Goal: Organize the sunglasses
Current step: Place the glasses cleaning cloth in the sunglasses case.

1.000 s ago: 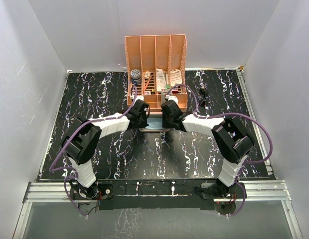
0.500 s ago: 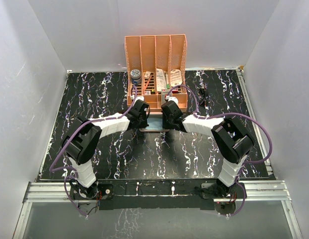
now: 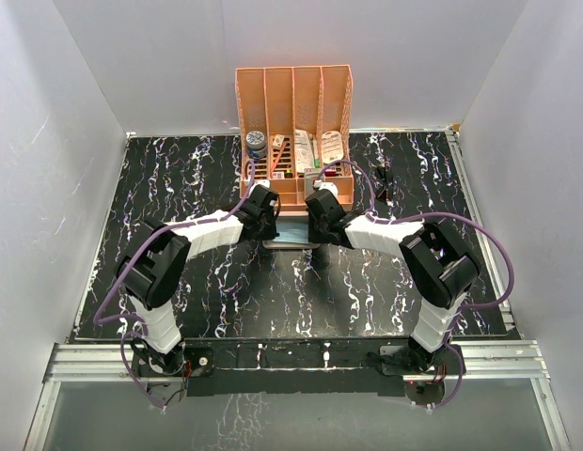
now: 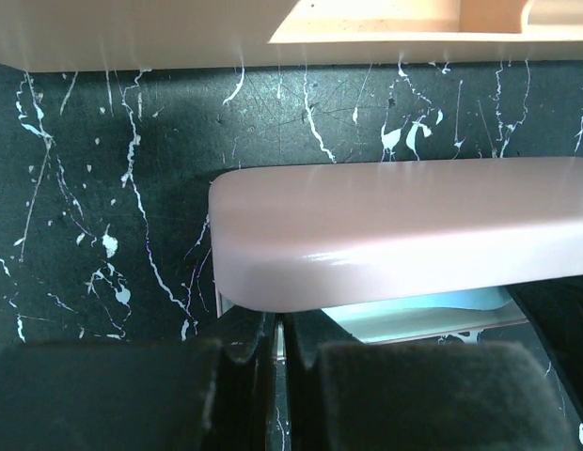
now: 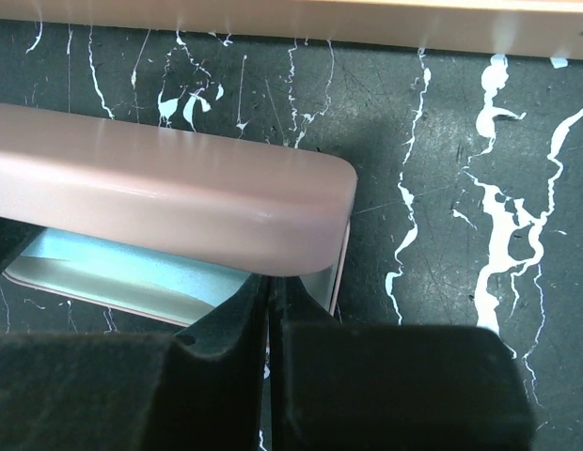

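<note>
Both end effectors, left (image 4: 277, 329) and right (image 5: 270, 299), fully closed, gripping nothing. Tips at seam of ajar pink case (image 4: 395, 235), blue cloth (image 4: 414, 315) inside. Sunglasses (image 3: 383, 178): probably dark shape on desk (image 3: 179, 188), beyond right end effector. Your step appears to be case-opening. Next: raise lid fully, then fetch sunglasses.

The case (image 4: 395, 225) is pink, the cloth (image 4: 414, 315) pale blue — table (image 4: 103, 188) black (white-veined).

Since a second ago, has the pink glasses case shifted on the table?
No. In the overhead view the pink case sits where it was, its near edge on the same spot just in front of the orange organizer.
</note>
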Available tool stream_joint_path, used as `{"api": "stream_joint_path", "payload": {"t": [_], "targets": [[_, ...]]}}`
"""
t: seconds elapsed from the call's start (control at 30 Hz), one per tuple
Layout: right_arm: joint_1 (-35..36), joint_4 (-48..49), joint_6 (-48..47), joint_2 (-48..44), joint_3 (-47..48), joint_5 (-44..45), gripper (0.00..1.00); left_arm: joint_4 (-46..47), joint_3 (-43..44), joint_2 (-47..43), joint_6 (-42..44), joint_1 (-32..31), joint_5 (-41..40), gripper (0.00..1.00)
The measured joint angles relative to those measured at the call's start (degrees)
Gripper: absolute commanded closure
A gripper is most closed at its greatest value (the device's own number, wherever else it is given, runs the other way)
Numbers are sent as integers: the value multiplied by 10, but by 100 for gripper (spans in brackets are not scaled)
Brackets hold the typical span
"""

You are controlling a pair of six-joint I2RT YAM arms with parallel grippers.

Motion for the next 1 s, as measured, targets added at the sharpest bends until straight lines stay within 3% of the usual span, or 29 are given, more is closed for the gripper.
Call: {"api": "stream_joint_path", "payload": {"t": [1.0], "targets": [[-5, -14, -1, 1, 1, -9, 100, -41, 24, 17, -7, 1, 19, 100]]}}
